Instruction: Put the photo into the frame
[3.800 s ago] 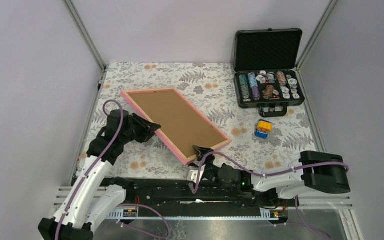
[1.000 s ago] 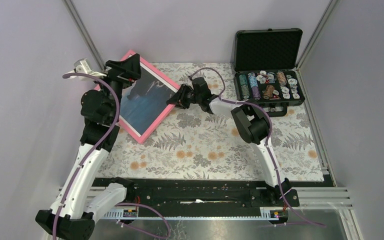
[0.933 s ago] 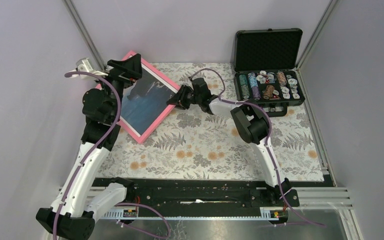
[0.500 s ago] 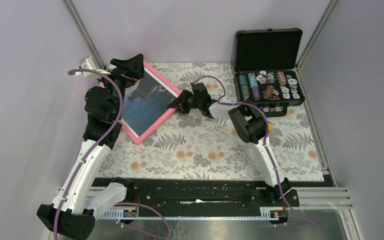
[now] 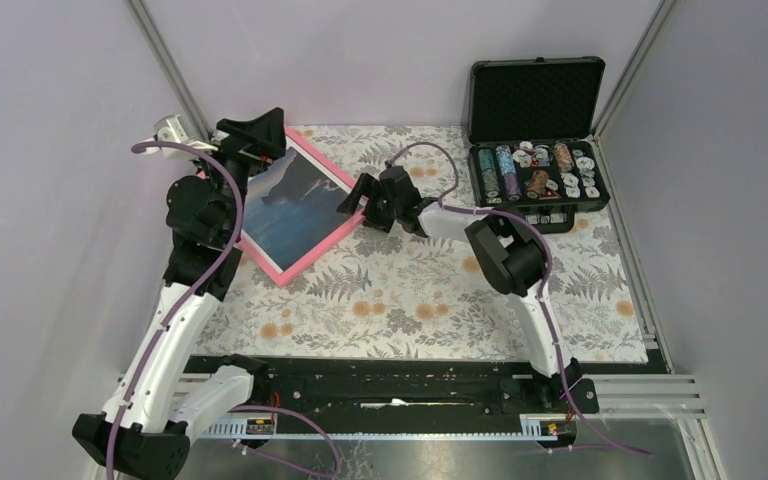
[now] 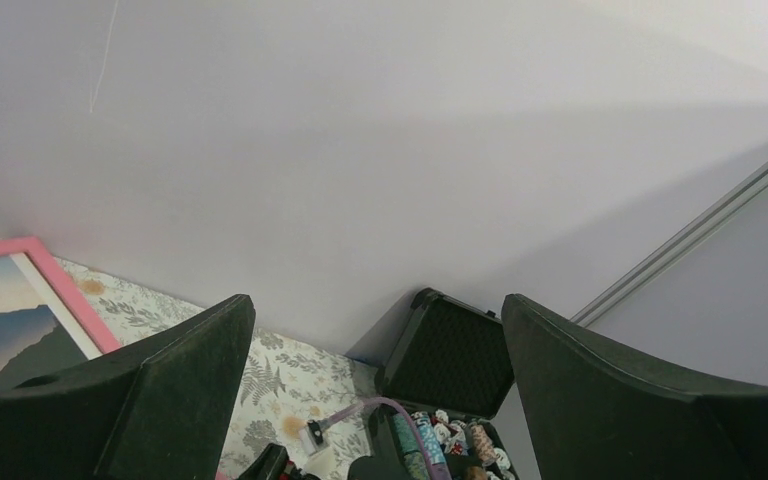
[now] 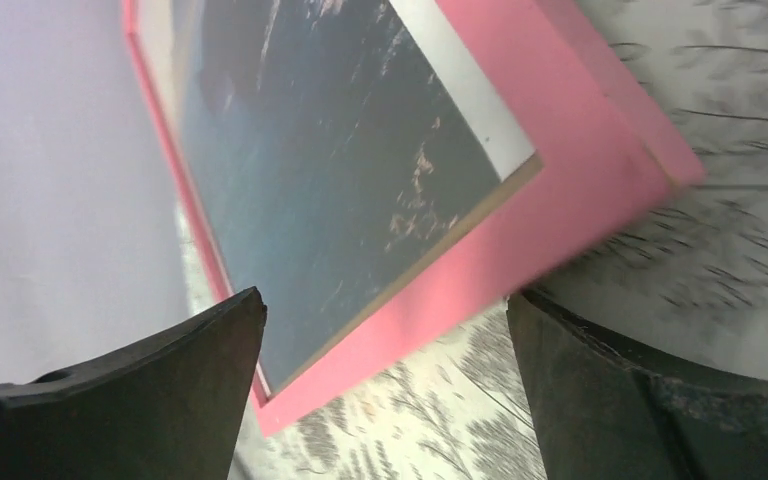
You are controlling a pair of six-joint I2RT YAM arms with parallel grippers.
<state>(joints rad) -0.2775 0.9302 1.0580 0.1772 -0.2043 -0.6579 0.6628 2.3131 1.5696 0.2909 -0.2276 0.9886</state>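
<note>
My right gripper [image 5: 360, 206] has just let go of the frame [image 5: 312, 253], its corner just ahead of my wide fingers. My left gripper [image 5: 263, 135] gapes too. The photo [image 5: 285, 200] shows inside, so I judge it done.

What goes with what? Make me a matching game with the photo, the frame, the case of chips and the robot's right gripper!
Things
1. photo
2. frame
3. case
4. right gripper

What fits
A. black, lid standing open, in the far right corner
B. pink all round its edge
C. open, right by a corner of the frame, holding nothing
D. blue sea and dark cliffs, sitting inside the frame

Pairs: 1-D, 2-B, 3-A, 4-C
</note>
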